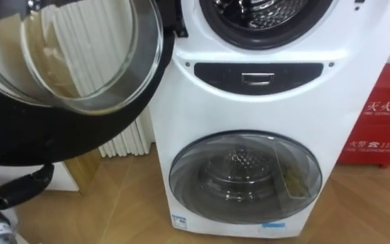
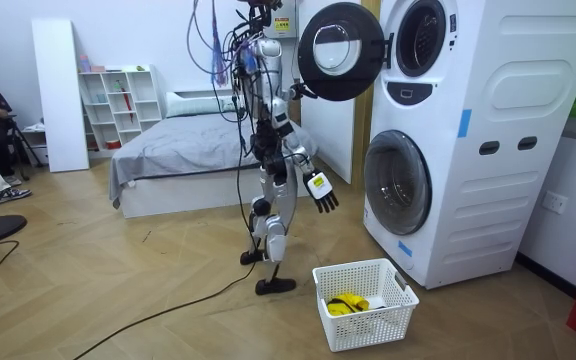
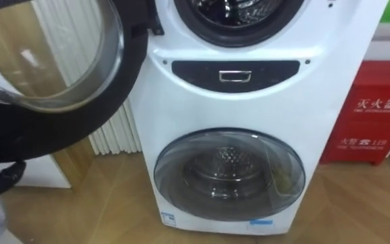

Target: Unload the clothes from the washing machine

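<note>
Clothes point(image 2: 346, 303) in basket point(image 2: 366, 330), below fingers point(image 2: 330, 204) of right hand point(image 2: 318, 187)

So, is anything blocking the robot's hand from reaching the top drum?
Nothing visible does. The black-rimmed round glass door is swung open leftward, baring the upper drum opening of the white washing machine. The right hand hangs low, fingers open. Clothes inside aren't discernible.

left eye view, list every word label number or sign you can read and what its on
Red box, right of the washing machine: two rows of white characters, "灭火器", cut off at the picture's edge, and "火警 119".
Small sticker, low on the machine's front: too small to read.
Blue sticker, further right on the same front: too small to read.
Control panel: no legible marks.
</note>
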